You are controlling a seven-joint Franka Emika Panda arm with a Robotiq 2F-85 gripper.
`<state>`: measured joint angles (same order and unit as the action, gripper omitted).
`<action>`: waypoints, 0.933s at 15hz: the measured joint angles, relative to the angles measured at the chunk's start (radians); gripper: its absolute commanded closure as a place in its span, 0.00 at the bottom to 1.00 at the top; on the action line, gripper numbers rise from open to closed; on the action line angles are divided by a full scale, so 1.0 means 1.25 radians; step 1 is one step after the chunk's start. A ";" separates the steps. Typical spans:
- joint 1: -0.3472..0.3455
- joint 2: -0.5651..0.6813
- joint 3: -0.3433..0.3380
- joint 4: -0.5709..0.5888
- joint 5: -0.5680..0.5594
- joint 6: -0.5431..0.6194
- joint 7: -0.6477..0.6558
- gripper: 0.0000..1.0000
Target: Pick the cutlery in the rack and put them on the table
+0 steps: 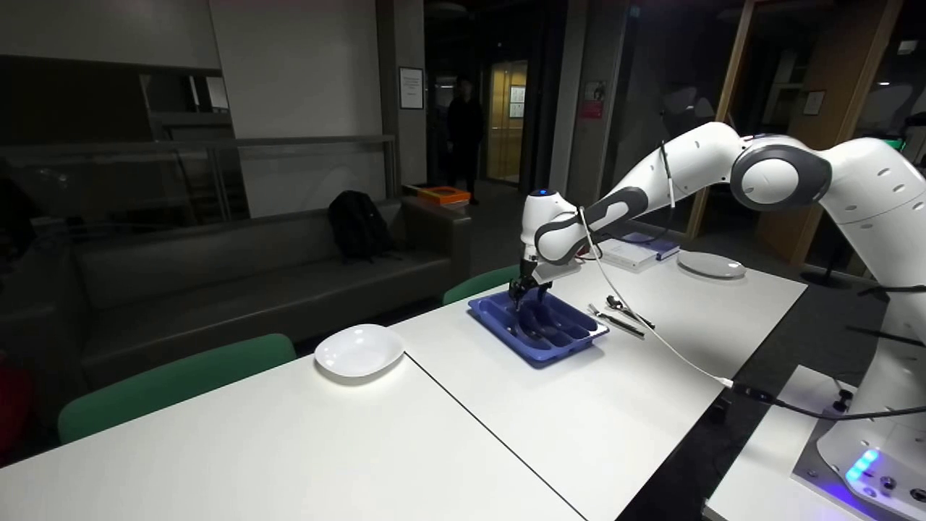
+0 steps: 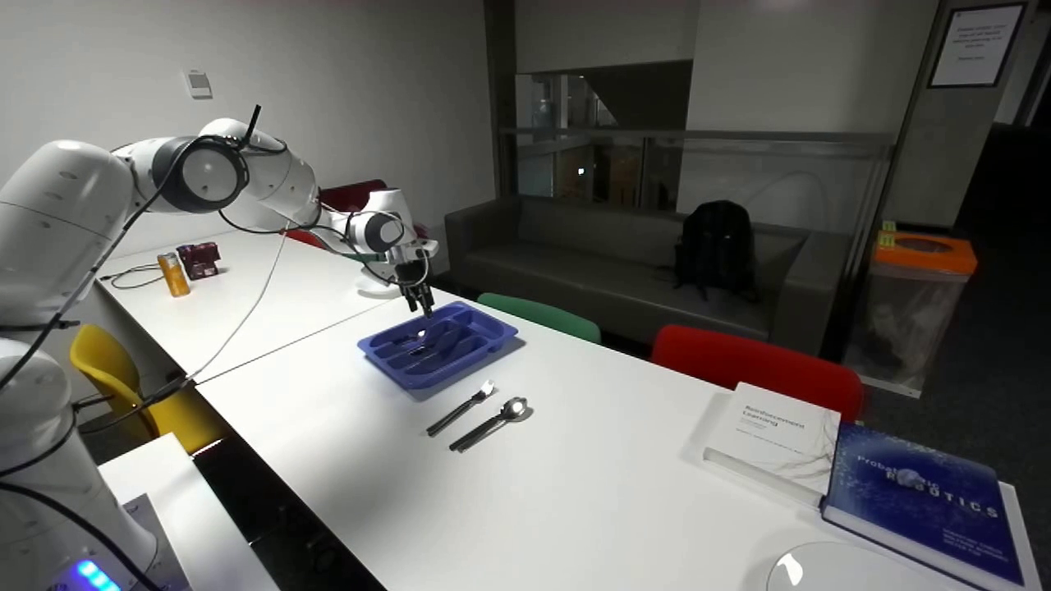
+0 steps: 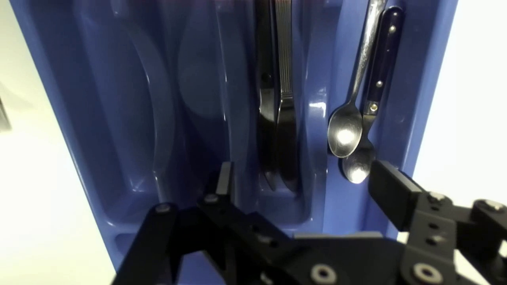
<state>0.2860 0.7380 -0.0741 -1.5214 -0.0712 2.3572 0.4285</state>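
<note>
In both exterior views the blue rack (image 1: 546, 356) (image 2: 410, 379) sits on the white table (image 1: 550, 427), with my gripper (image 1: 529, 295) (image 2: 420, 310) pointing down at its far end. From the wrist, my gripper (image 3: 303, 174) stands open with nothing held, its fingers spread across two compartments. Two knives (image 3: 266, 114) lie side by side in a middle compartment. A silver spoon (image 3: 345, 130) partly covers a dark-handled spoon (image 3: 383, 59) in the outer one. The right finger (image 3: 396, 190) overlaps that lower spoon's bowl; contact cannot be told. A fork (image 2: 461, 410) and a spoon (image 2: 514, 407) rest on the table.
A white plate (image 1: 359, 351) is near the table's back edge, past the seam (image 1: 492, 430). Two books (image 2: 772, 439) and another white dish (image 1: 711, 265) occupy the opposite end. A white cable (image 1: 651, 329) hangs from the arm. An orange can (image 2: 172, 273) stands farther off.
</note>
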 measured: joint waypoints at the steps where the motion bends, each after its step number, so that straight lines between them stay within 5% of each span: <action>1: 0.000 0.000 0.000 -0.007 0.000 0.000 0.000 0.00; 14: -0.029 0.016 0.003 -0.057 0.003 0.026 -0.014 0.00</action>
<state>0.2501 0.7583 -0.0705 -1.5932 -0.0671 2.3904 0.4114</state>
